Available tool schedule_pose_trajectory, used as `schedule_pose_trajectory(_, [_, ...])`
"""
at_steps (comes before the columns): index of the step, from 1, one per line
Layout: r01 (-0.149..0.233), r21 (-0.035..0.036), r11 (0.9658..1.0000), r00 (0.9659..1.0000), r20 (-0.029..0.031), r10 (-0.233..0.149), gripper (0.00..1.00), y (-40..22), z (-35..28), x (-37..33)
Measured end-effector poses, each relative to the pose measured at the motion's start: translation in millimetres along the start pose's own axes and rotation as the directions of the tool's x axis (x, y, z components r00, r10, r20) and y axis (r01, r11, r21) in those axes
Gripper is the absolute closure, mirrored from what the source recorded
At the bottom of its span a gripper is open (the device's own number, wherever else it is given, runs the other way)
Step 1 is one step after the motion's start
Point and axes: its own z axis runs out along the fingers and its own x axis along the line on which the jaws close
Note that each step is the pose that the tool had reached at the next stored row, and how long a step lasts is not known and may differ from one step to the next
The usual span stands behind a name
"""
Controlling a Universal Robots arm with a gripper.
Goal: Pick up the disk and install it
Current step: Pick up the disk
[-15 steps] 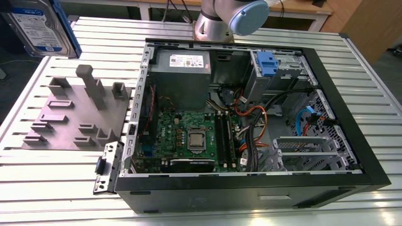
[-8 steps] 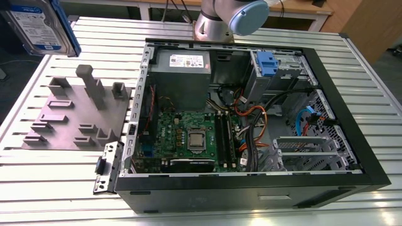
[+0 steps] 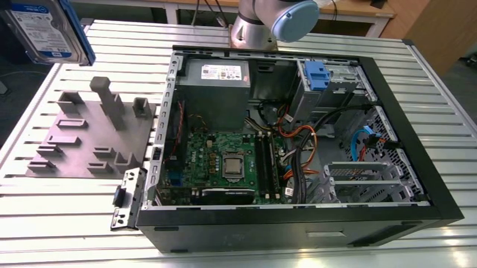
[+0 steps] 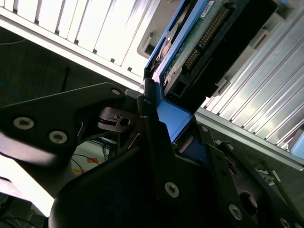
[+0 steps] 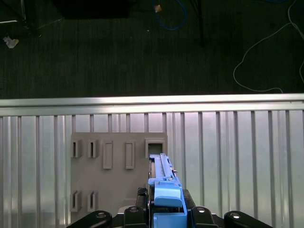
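Disk (image 3: pixel 43 27), clamped edgewise in the tool (image 5: pixel 166 213), long axis running straight out toward grey fixture (image 5: pixel 118 186)

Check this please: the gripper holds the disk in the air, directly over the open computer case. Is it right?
Not quite. The gripper does hold the disk in the air, but it hangs over the grey fixture plate beside the computer case, not over the case. The first wrist view shows the plate under the disk.
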Motion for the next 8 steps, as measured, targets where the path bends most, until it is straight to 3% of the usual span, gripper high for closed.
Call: schedule_pose_trajectory(8, [0.0, 0.0001, 1.0, 1.0, 0.0, 0.0, 0.64, 0.0, -4.0, -0.1])
